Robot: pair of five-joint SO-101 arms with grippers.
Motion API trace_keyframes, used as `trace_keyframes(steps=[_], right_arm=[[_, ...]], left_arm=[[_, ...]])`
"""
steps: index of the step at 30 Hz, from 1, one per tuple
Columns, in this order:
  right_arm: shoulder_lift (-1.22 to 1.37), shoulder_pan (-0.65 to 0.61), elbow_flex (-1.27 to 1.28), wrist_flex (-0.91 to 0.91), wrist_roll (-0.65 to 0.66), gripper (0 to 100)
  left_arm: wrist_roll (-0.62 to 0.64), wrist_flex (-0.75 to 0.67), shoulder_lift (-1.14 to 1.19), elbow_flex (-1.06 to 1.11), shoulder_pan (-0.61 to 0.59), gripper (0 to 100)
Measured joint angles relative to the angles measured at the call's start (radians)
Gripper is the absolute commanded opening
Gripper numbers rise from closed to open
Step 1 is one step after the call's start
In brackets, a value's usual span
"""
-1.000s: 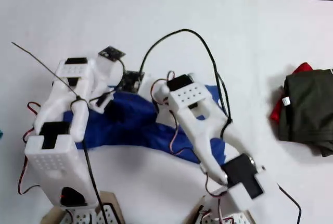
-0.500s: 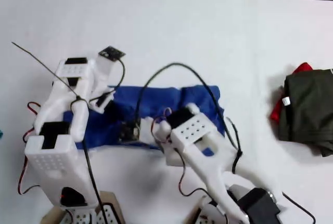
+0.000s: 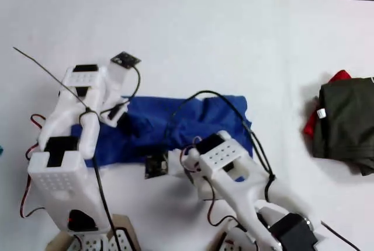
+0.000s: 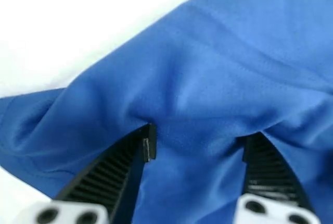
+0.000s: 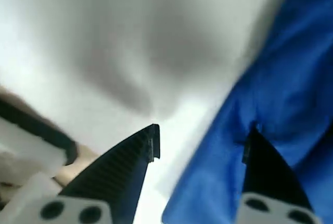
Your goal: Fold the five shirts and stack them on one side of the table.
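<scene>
At about 8 o'clock on the white desk (image 3: pixel 234 29), the left arm (image 3: pixel 70 122) comes down onto the left end of the blue shirt (image 3: pixel 187 122). The left claw (image 4: pixel 197 143) is spread wide, with both fingertips pressed into the cloth, which puckers at each tip and spans the gap between them. The shirt lies as a long, crumpled band across the middle of the desk, running from 9 o'clock toward 3 o'clock, with soft folds and a squarer right end. At its near edge, toward 6 o'clock, the right arm (image 3: pixel 234 172) bends low. The right claw (image 5: pixel 203 138) is also open — one finger over bare desk, the other over the shirt, with the cloth's edge running between them. Well apart, at 3 o'clock, a folded dark green shirt (image 3: pixel 345 122) lies on a red shirt (image 3: pixel 338 77) — a red corner peeks out.
</scene>
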Motion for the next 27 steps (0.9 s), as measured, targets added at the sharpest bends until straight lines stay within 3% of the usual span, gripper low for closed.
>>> trace_keyframes(steps=[7,21,27], right_arm=[[0.058,0.117,-0.011,-0.133,0.075,2.1],[0.114,0.138,-0.302,0.158,0.077,2.3],[0.101,0.144,-0.407,0.196,0.081,2.3]], left_arm=[[0.0,0.0,0.0,0.0,0.0,29],[0.0,0.0,0.0,0.0,0.0,29],[0.0,0.0,0.0,0.0,0.0,29]])
